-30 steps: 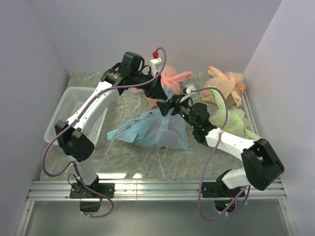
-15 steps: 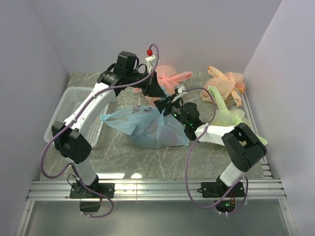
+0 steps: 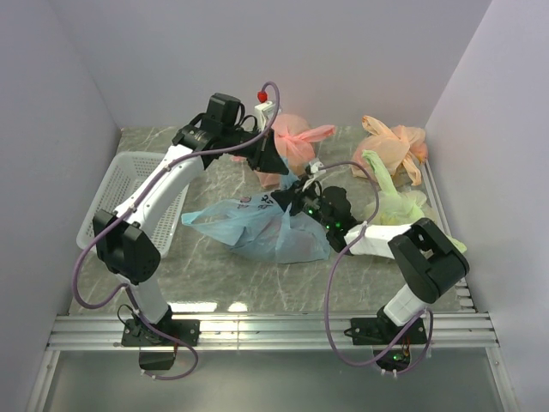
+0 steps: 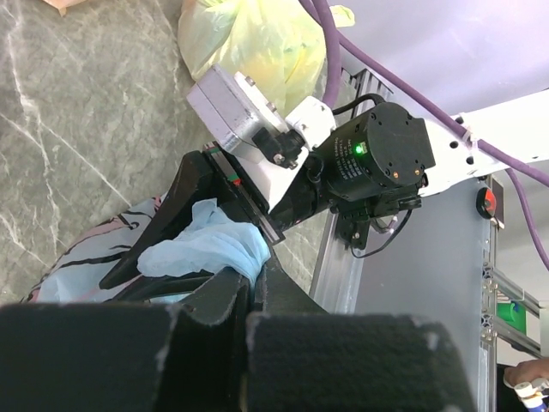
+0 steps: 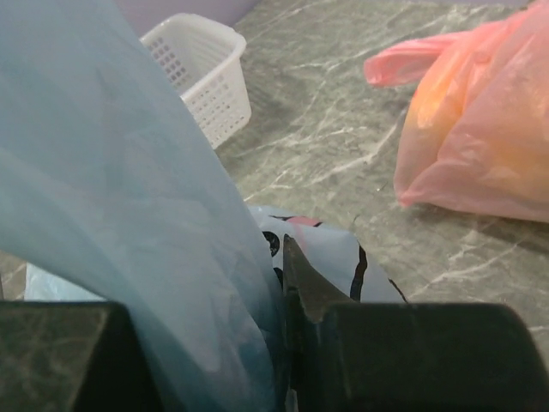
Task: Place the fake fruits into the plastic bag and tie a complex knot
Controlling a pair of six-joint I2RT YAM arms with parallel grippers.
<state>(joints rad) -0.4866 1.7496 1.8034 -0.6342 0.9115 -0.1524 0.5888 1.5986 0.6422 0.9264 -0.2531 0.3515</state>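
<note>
Grey marble table (image 3: pixel 214 287): left gripper (image 3: pixel 278 172) and right gripper (image 3: pixel 288 198) each clamped on plastic bag (image 3: pixel 257 230), centre.

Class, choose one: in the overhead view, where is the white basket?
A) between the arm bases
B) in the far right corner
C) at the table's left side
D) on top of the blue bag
C: the white basket sits at the table's left side, left of the light blue bag.
</note>
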